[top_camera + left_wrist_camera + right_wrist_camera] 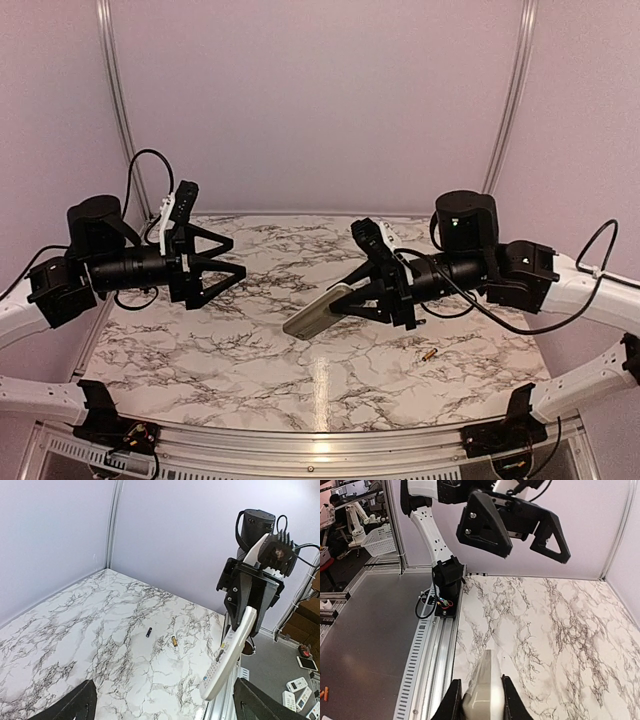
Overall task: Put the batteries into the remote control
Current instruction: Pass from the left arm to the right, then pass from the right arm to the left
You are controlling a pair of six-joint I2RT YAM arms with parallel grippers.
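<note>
Robotics lab: aluminium-framed enclosure, marble-print table, white basket beyond.

Both arms are built of white links joined by black housings. A black cylindrical motor is seen at centre left and another at centre right, the latter marked by a green light. Thin black cables are looped beside them. The left gripper is made of black triangular open-frame fingers, fastened with silver screws.

Rear overhead, opposed wrist views, shared tabletop
</note>
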